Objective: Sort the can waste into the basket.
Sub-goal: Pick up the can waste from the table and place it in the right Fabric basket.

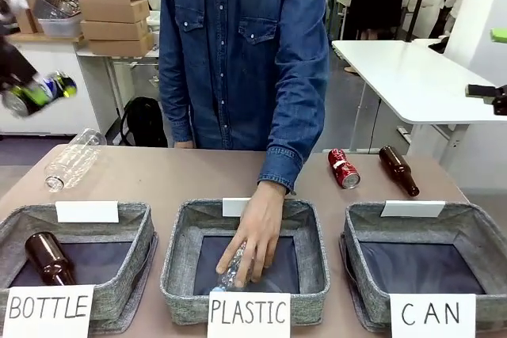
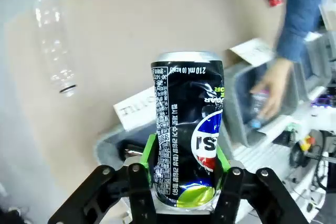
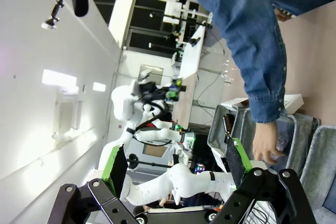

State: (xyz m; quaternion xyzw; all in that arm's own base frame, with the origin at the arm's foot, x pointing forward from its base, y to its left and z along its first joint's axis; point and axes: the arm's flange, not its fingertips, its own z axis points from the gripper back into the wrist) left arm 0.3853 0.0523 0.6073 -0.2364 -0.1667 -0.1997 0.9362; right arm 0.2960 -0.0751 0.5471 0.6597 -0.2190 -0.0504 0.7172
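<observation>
With left gripper (image 2: 185, 163) clamped on the black can (image 2: 186, 108) and right gripper (image 3: 176, 161) spread empty, carry high past the person's hand (image 1: 257, 231) to the CAN basket (image 1: 475, 231).

The black can (image 2: 186, 145) is glossy printed metal with a bare silvery rim; the red can (image 1: 344, 169) shines too. The CAN basket (image 1: 475, 229) is rough grey woven cloth, its card (image 1: 432, 314) matt white paper. The bench (image 1: 182, 173) looks smooth and matt.
</observation>
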